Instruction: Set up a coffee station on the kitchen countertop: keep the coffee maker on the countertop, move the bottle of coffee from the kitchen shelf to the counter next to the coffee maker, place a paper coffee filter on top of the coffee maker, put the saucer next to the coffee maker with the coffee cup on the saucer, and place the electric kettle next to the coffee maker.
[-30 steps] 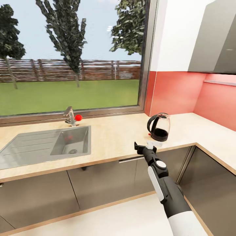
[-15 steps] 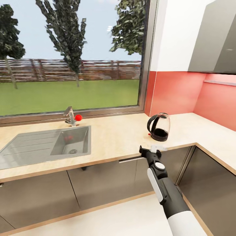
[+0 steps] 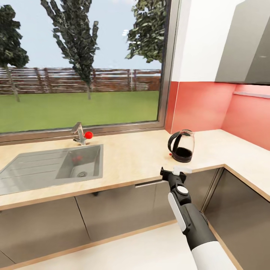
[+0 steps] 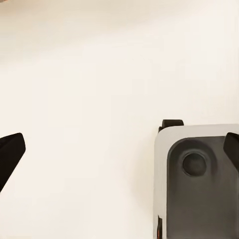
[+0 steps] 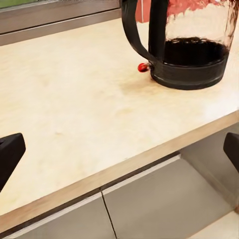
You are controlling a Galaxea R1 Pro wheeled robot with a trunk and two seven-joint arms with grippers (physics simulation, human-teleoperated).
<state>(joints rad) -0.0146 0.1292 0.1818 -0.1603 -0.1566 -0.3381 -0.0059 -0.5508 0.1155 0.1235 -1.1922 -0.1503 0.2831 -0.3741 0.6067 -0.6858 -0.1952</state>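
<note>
The electric kettle (image 3: 182, 146) was seen upright on the table (image 3: 135, 157), near its right corner and close to the red backsplash (image 3: 198, 107), with its handle turned left. The right tool (image 3: 175, 171) was held at the table's near edge, just short of the kettle, its fingers spread wide with nothing between them. The left tool (image 4: 119, 149) was likewise spread and empty. A steel sink (image 3: 48, 168) was set into the table, well to the left.

Right gripper (image 3: 175, 172) raised forward, jaws spread wide.
</note>
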